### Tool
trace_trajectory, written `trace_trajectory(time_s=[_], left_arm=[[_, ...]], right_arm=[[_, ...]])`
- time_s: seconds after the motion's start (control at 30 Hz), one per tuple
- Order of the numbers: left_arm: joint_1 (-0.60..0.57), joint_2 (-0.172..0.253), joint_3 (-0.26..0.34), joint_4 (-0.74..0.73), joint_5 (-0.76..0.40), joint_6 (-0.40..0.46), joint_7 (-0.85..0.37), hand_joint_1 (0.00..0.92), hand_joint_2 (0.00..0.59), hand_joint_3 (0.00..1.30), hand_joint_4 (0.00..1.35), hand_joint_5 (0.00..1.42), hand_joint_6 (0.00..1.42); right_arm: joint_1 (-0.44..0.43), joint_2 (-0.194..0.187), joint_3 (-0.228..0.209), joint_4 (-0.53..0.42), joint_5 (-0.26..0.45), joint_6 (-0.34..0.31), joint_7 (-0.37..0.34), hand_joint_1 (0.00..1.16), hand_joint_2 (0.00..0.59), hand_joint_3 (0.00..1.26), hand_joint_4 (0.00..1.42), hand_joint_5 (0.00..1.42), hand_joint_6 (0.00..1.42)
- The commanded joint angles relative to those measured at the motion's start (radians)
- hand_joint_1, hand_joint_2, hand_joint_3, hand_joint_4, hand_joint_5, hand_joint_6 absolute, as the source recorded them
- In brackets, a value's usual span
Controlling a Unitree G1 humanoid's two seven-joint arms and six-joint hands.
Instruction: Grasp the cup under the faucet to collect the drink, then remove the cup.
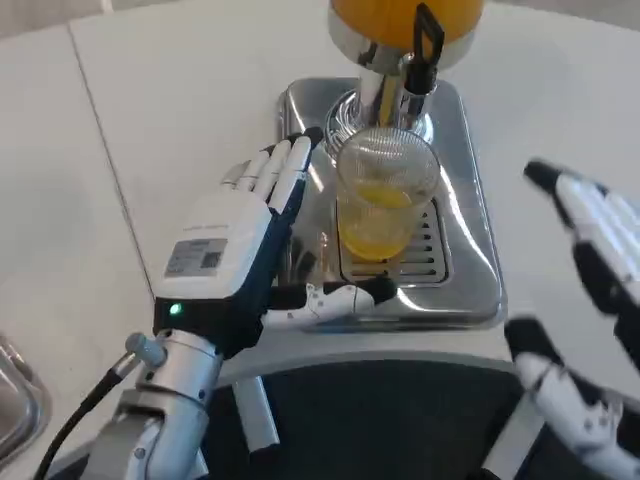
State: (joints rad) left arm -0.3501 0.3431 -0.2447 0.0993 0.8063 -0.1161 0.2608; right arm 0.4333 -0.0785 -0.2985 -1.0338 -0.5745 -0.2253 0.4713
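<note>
Head view, looking down at a white table. Nearest, at bottom left, the silver forearm rises to the left hand, white-backed with a small green light near the wrist. Its fingers stretch straight up along the left side of the cup, while the thumb lies out across the front below it; the hand is spread wide, and whether it touches the glass is hard to tell. At the right edge, the right hand is partly cut off, fingers apart, holding nothing. Beyond, a clear cup with orange drink in its bottom stands on the chrome drip tray, under the black-handled faucet. The orange tank is cropped by the top edge.
</note>
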Motion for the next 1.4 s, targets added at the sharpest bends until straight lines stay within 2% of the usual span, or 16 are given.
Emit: trace_trajectory(time_s=[0.03,0.23,0.47,0.67,1.1,1.4], left_arm=[[-0.006,-0.019,0.018,0.041,-0.063,-0.039,0.037,0.103,0.049,0.00,0.00,0.06,0.10],[-0.040,-0.043,0.022,0.119,-0.129,-0.081,0.048,0.138,0.040,0.00,0.00,0.07,0.11],[-0.089,-0.063,0.007,0.195,-0.141,-0.126,0.070,0.160,0.041,0.00,0.00,0.09,0.12],[-0.126,-0.083,-0.009,0.246,-0.140,-0.144,0.090,0.198,0.037,0.00,0.00,0.12,0.15],[-0.222,-0.149,-0.028,0.412,-0.155,-0.191,0.165,0.243,0.048,0.00,0.00,0.18,0.21],[-0.275,-0.180,-0.019,0.517,-0.188,-0.218,0.222,0.278,0.057,0.00,0.00,0.24,0.26]], right_arm=[[0.079,-0.063,-0.030,-0.013,0.016,-0.047,-0.001,0.22,0.530,0.00,0.00,0.00,0.00],[0.106,-0.143,-0.030,0.001,0.035,-0.030,0.009,0.22,0.528,0.00,0.00,0.00,0.00],[0.098,-0.195,-0.038,0.008,0.065,0.004,0.007,0.22,0.518,0.00,0.00,0.00,0.00],[0.128,-0.204,-0.037,0.004,0.068,0.011,0.002,0.22,0.509,0.00,0.00,0.00,0.00],[0.120,-0.224,-0.035,-0.013,0.073,0.031,0.017,0.20,0.483,0.00,0.00,0.00,0.00],[0.128,-0.213,-0.016,-0.013,0.067,0.027,0.026,0.20,0.483,0.00,0.00,0.00,0.00]])
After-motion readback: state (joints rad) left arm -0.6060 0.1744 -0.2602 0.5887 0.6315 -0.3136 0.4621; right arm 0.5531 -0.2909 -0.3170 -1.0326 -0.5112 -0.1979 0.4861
